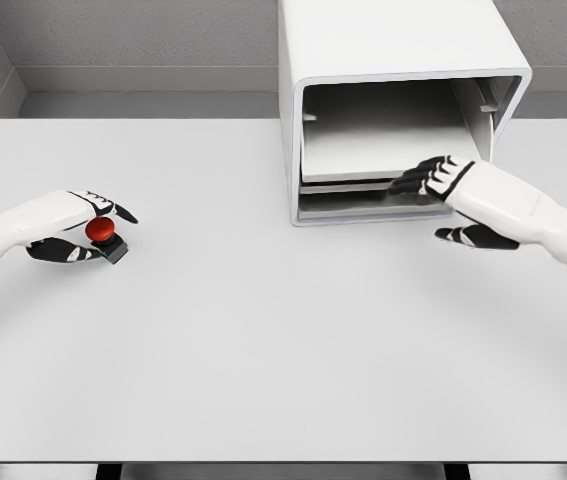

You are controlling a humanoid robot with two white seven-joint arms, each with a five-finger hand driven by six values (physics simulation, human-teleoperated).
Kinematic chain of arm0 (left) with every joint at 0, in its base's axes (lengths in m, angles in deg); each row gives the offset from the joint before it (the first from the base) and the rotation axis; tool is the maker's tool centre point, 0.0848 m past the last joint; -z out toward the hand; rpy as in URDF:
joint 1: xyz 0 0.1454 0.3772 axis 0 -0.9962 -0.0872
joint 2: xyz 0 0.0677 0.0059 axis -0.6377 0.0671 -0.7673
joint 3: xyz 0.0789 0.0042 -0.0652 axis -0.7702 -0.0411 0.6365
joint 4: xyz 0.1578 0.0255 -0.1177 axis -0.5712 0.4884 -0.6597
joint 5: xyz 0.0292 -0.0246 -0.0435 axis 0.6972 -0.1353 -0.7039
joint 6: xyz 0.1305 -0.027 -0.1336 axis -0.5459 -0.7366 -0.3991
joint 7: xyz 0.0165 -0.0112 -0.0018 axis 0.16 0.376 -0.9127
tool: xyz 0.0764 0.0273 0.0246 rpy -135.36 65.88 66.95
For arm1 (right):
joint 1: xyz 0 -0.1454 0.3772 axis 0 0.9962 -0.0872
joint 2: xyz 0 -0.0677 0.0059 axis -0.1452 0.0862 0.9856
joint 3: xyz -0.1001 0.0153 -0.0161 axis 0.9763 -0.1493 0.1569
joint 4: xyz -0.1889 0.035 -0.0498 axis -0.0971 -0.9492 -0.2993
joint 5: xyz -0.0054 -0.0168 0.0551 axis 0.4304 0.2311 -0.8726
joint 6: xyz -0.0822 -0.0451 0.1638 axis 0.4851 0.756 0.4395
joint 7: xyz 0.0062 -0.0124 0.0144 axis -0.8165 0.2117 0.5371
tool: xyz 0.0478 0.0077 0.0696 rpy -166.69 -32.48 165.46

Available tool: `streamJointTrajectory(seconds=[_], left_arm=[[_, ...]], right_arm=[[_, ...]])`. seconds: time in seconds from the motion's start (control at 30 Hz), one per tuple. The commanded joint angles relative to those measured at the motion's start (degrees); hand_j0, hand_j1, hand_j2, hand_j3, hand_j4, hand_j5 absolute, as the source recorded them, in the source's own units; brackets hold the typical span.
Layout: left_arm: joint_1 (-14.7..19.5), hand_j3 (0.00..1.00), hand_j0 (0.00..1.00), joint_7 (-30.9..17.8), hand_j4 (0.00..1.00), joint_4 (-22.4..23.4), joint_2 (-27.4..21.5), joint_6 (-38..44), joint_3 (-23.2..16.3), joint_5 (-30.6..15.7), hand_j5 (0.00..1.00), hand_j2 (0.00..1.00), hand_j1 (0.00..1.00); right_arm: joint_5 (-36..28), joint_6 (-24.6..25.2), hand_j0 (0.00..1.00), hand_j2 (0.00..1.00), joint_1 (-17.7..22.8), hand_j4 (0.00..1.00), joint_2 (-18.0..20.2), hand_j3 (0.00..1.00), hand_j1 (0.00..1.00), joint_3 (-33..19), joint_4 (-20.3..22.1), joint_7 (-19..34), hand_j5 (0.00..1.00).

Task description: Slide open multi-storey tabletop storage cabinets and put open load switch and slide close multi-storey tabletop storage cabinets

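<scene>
on the table (263,350), left fingers (113,210) hold the red switch (103,232); right fingers (413,180), spread, touch the cabinet (383,50) drawer (383,150).

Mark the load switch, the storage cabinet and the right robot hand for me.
load switch (104,232): head view, on its red button.
storage cabinet (383,35): head view, on its white top.
right robot hand (431,178): head view, on the knuckles at the drawer front.
</scene>
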Motion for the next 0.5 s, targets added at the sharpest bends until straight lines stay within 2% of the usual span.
streamJointTrajectory(seconds=[0.0,0.07,0.27,0.47], left_arm=[[0.0,0.72,0.72,0.02,0.72,-0.02,-0.05,0.16,0.01,-0.38,0.72,0.72,0.72],[0.0,0.7,0.7,0.02,0.7,-0.02,-0.05,0.16,0.01,-0.29,0.7,0.7,0.7],[0.0,0.69,0.69,0.02,0.69,-0.1,-0.05,0.16,0.01,-0.29,0.69,0.69,0.69],[-0.09,0.68,0.68,0.02,0.68,-0.37,-0.05,0.16,0.01,-0.29,0.68,0.68,0.68]], right_arm=[[-0.22,0.1,0.85,0.85,0.0,0.85,-0.27,0.85,0.85,-0.47,-0.59,-0.04,0.85],[-0.13,0.1,0.85,0.85,-0.18,0.85,-0.7,0.85,0.85,-0.39,-1.82,-0.04,0.85],[1.01,0.1,0.85,0.85,-4.31,0.85,-5.89,0.85,0.85,0.41,-6.48,0.14,0.85],[1.71,0.1,0.85,0.85,-6.15,0.85,-6.86,0.85,0.85,4.18,-9.2,0.05,0.85]])
